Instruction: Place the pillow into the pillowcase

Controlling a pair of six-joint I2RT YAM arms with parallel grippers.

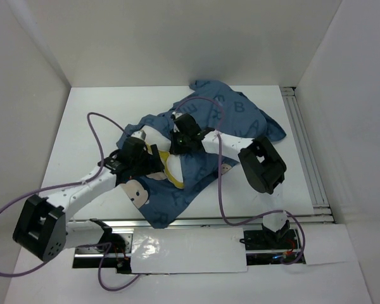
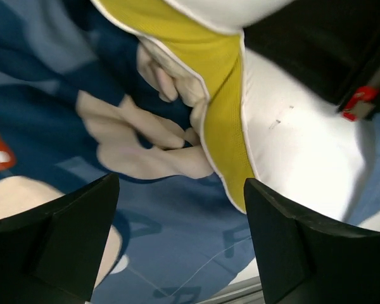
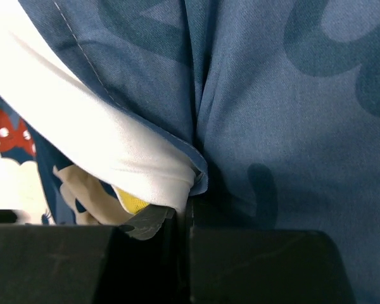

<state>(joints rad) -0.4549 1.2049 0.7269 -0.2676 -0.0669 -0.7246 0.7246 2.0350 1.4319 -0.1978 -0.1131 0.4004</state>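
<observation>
**Mia:** Where is the pillow (image 1: 153,132)?

**Tom:** Most of it is inside the pillowcase (image 1: 240,120). Only a white bit and the yellow trim (image 1: 172,172) poke out, on the left half of the pillowcase.

**Mia:** And the pillowcase?

**Tom:** It lies all crumpled on the white table (image 1: 82,126). It is blue with letters on it. A mouse face (image 1: 137,190) shows at its near left corner.

**Mia:** What is the left gripper (image 1: 153,163) doing?

**Tom:** It hangs over the left part of the pillowcase, just beside the yellow trim. Its two fingers are spread wide. Nothing is between them. In the left wrist view you see blue cloth and the white pillow with its yellow trim under them.

**Mia:** And the right gripper (image 1: 177,144)?

**Tom:** It is at the middle of the pillowcase, close to the left one. Its fingers are squeezed tight together. The blue edge of the pillowcase runs down into the crack between them, so it is pinching the pillowcase. A white corner of the pillow sits right beside that pinched edge, touching it.
</observation>
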